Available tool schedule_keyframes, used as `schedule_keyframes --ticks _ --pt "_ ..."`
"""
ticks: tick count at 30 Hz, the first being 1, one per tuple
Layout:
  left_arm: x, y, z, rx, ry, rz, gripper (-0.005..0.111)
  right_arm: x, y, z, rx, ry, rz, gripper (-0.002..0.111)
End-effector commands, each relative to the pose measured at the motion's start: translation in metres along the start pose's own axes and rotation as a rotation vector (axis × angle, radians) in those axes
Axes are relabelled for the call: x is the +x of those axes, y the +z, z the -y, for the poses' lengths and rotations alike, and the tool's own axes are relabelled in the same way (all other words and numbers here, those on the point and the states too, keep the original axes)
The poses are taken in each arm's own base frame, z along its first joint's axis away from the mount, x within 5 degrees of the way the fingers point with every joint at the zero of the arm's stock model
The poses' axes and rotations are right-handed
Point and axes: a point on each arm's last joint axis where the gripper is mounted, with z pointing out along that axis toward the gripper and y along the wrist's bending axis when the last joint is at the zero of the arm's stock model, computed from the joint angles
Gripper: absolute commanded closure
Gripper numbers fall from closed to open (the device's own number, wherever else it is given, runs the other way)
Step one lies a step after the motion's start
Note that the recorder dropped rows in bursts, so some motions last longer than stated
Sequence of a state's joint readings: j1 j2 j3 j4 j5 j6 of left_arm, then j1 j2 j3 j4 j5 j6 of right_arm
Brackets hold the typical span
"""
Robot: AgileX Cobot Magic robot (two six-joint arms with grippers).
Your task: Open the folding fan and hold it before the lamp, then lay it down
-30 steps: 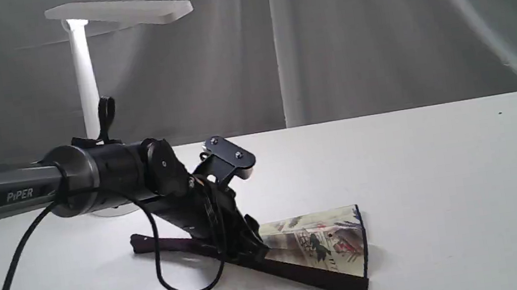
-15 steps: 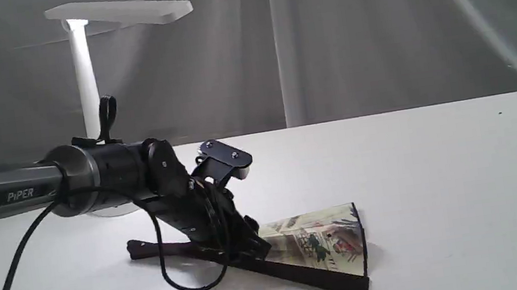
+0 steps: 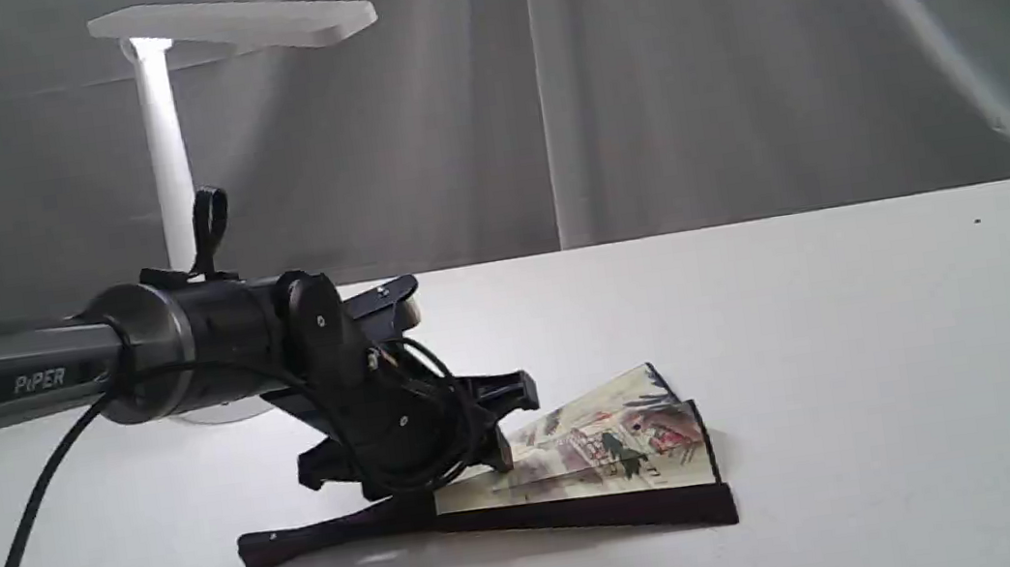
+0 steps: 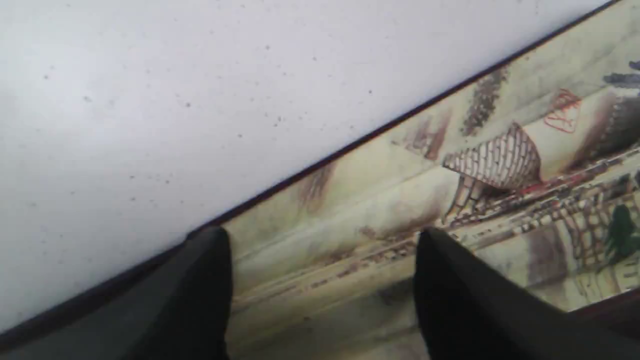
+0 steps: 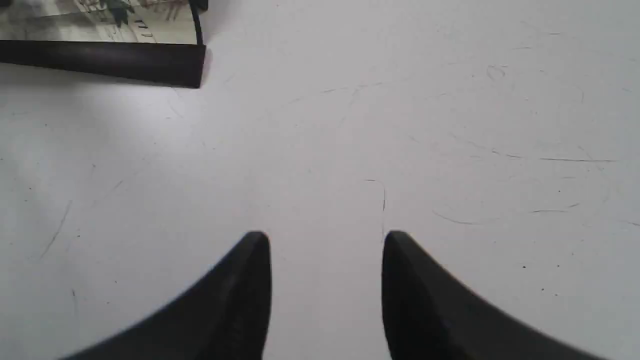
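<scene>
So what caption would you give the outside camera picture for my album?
Left hand, open, over a partly spread folding fan lying on the white table, lamp behind.

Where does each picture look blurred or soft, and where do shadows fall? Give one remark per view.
Exterior view: a pale out-of-focus streak crosses the upper right corner; the folding fan casts a soft shadow on the table. Left wrist view: left fingers blurred, fan's painting slightly soft. Right wrist view: table scratches sharp, right fingers soft-edged.
</scene>
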State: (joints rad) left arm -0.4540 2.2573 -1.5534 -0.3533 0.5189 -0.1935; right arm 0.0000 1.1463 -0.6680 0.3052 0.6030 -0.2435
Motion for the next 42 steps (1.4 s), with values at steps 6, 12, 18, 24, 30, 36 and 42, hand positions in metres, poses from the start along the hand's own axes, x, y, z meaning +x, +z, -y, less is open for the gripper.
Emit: schedule_keyframes --ticks 6,12,18,24,30,36,42 --pt "0.001 0.001 0.007 0.061 -0.379 -0.007 0.052 -0.001 0.001 -0.001 -0.009 0.015 0.013 0.071" --pt "0.001 -0.001 0.013 0.122 -0.354 -0.023 0.052 -0.002 0.001 -0.005 -0.052 0.08 0.024 0.071" --pt "-0.007 -0.022 0.015 0.134 -0.162 0.003 0.052 -0.005 -0.001 -0.018 -0.2 0.225 0.04 0.071" --pt "-0.007 -0.032 -0.004 0.02 0.079 -0.05 0.052 -0.011 0.014 -0.038 -0.397 0.281 0.022 0.071" --pt "-0.001 -0.036 -0.029 -0.186 0.438 -0.195 0.052 -0.006 0.055 -0.056 -0.46 0.3 -0.104 0.071" --pt "0.011 -0.039 -0.032 -0.17 0.551 -0.338 0.052 0.001 0.086 -0.075 -0.499 0.335 -0.154 0.071" --pt "0.02 -0.04 -0.024 -0.069 0.493 -0.413 0.052 0.003 0.106 -0.08 -0.53 0.438 -0.169 0.071"
